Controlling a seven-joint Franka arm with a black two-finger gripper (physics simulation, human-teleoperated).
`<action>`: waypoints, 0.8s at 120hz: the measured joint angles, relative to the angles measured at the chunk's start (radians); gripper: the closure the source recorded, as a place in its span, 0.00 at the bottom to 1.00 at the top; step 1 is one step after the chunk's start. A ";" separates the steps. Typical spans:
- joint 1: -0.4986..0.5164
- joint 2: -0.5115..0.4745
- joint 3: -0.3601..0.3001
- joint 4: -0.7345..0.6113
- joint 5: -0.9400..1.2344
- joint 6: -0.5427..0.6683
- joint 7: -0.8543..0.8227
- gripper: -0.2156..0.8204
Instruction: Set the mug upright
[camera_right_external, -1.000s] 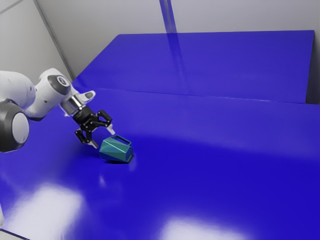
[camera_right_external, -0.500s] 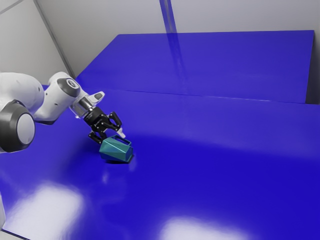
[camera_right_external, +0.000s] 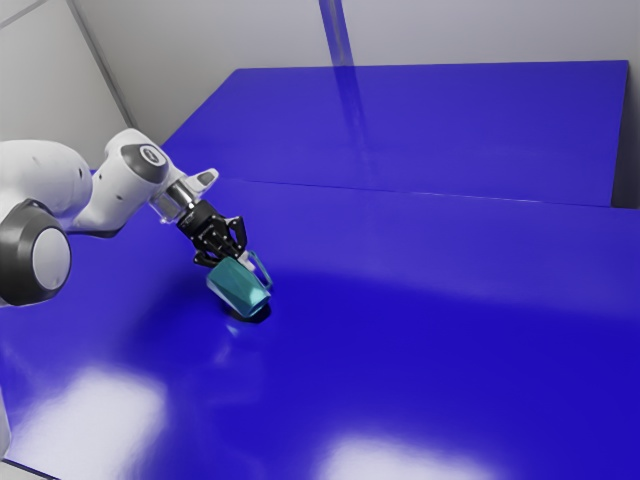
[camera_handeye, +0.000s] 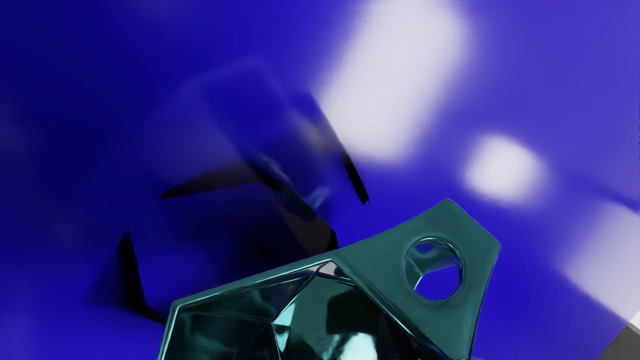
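Note:
The teal mug (camera_right_external: 238, 287) leans at a slant on the blue table in the exterior view, its upper end against the gripper (camera_right_external: 228, 246) and its lower end near its dark shadow. The handle (camera_right_external: 262, 270) is on the side toward the exterior view's right. In the wrist view, the open mouth of the mug (camera_handeye: 310, 310) faces my hand, with the holed handle (camera_handeye: 475, 250) beside it. The mug hides part of the gripper, so its hold on the mug cannot be made out.
The blue table (camera_right_external: 420, 330) spreads out around the mug, with bright glare patches near its front. A raised blue panel (camera_right_external: 430, 130) stands behind it, before a grey wall (camera_right_external: 480, 30). Dark shadows lie across the table in the wrist view.
The mug has tipped from lying on its side to a steeper slant, its end by the gripper raised. My hand has shifted slightly toward the exterior view's right and meets that end.

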 joint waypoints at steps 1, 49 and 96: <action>0.000 -0.002 -0.001 0.000 0.001 0.000 -0.001 0.94; -0.112 -0.305 -0.117 -0.230 0.420 0.241 -0.056 0.96; -0.225 -0.493 -0.231 -0.527 0.869 0.640 -0.218 0.97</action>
